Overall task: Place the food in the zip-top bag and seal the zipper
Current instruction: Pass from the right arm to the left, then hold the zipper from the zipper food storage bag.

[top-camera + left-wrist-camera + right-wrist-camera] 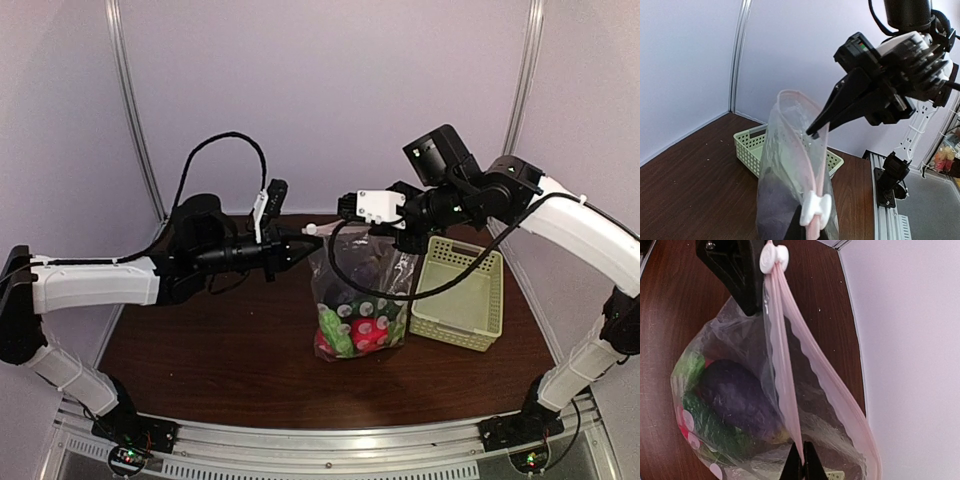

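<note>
The bag (362, 290) stands about mid-table, its bottom seemingly resting on the table (200, 350) and its top strung up between the two arms, with the food (737, 395) already down inside: a dark purple piece on top, green and red pieces under it. What the next move turns on is the line of the zipper (782, 365). Its long axis runs straight from one gripper to the other, left to right across the table, and the white slider (774, 257) sits at the left end of that line. The left gripper (300, 249) looks closed to a point on the bag's corner right beside the slider. Its own wrist view shows little of its fingers, so I judge that grip mostly from above. The right gripper (802, 456) is at the far end, fingers pinched tight on one pink lip of the zipper. The other lip bows away from it toward the back wall, so the mouth gapes wide between the two holds. Sealing, I'd say, means the slider must travel the whole strip toward the right gripper, and the left arm is plainly the nearer one to it. The loose lip has to come back alongside the held one first, or the slider may well jam. The green basket (462, 300) lies just to the right of the bag, under the right arm and off the zipper's line.
</note>
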`<act>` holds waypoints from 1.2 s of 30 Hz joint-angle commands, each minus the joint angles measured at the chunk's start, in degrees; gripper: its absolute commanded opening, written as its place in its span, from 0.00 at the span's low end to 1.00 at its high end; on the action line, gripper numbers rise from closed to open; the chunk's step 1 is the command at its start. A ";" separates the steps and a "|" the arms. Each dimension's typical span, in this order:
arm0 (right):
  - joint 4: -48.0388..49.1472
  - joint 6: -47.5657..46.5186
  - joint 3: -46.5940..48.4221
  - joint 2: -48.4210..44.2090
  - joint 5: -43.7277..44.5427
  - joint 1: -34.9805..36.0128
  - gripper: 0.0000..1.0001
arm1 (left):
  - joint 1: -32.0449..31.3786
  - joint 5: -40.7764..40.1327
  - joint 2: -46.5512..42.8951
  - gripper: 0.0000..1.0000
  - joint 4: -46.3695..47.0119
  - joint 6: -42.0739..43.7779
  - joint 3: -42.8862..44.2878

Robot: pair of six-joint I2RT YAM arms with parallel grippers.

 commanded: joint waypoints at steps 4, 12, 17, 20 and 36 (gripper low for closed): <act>-2.38 -0.76 -1.10 -0.09 8.24 -2.31 0.05 | 0.73 -3.31 -5.08 0.00 -17.08 7.60 5.53; -7.47 2.13 10.22 -0.96 -11.66 -2.33 0.58 | 0.37 -2.63 -5.00 0.00 -19.15 6.32 5.86; -7.73 5.62 13.89 4.16 -18.80 -2.32 0.61 | -2.13 -1.72 -5.16 0.00 -17.50 7.48 6.29; -8.35 7.71 15.96 6.98 -24.20 -2.32 0.60 | -3.73 -2.01 -5.36 0.00 -17.71 8.64 6.80; -7.81 9.24 19.26 12.36 -33.98 0.27 0.52 | -5.77 -6.27 -6.15 0.00 -23.08 12.63 8.52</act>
